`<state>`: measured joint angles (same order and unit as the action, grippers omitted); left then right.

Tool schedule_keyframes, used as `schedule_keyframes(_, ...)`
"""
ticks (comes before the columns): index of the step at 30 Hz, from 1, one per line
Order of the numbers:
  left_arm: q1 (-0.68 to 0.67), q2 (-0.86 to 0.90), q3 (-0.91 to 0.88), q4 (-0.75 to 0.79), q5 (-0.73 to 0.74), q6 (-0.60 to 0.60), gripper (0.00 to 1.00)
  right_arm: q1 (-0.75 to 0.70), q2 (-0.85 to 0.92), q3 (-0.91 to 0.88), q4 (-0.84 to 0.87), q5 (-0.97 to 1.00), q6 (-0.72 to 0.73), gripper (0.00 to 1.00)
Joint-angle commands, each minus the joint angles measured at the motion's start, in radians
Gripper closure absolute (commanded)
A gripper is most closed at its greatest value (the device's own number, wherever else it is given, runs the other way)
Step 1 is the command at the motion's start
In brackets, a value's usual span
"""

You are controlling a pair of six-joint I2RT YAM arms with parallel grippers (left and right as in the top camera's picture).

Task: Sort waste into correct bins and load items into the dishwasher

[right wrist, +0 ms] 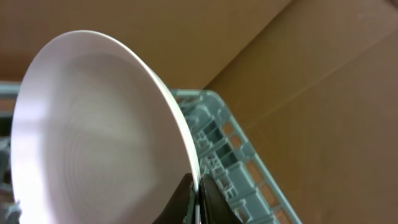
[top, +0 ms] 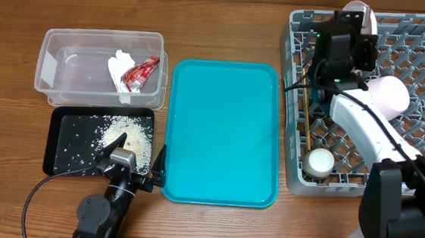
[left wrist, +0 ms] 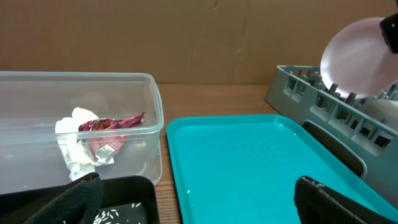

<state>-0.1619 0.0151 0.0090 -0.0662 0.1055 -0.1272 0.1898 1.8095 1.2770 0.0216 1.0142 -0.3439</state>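
Observation:
My right gripper (top: 358,32) (right wrist: 198,196) is shut on the rim of a pale pinkish-white plate (right wrist: 93,124) (top: 358,12), which it holds on edge over the far side of the grey dish rack (top: 423,151) (right wrist: 236,162). In the rack lie an upturned bowl (top: 389,95), a small cup (top: 318,162) and chopsticks (top: 306,117). The clear tub (top: 49,68) (left wrist: 155,124) holds a red-and-white wrapper (top: 140,71) (left wrist: 106,127) and a white napkin (top: 117,70) (left wrist: 74,155). Rice grains (top: 124,131) lie in the black tray (top: 61,164). My left gripper (top: 137,160) (left wrist: 199,202) stands open and empty at that tray's near right corner.
A teal serving tray (top: 222,135) (left wrist: 249,162) lies between the black tray and the rack, with nothing on it. My right arm (top: 371,131) stretches across the rack's left half. Bare wooden table shows at the front and far left.

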Motion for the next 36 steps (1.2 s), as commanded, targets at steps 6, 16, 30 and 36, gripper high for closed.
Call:
schedule_keyframes(6,0.005,-0.009,-0.004,0.000,0.015,-0.007,0.00,0.002,-0.011,0.020,0.035,0.053,-0.034,0.38)
schedule_keyframes(16,0.005,-0.009,-0.004,-0.001,0.015,-0.007,0.00,0.144,-0.191,0.021,-0.058,0.110,0.056,0.44)
schedule_keyframes(30,0.005,-0.009,-0.004,0.000,0.015,-0.007,0.00,0.491,-0.654,0.021,-0.813,-0.857,0.487,0.00)
schedule_keyframes(36,0.005,-0.009,-0.004,0.000,0.015,-0.007,0.00,0.494,-0.701,0.021,-0.863,-1.039,0.486,0.00)
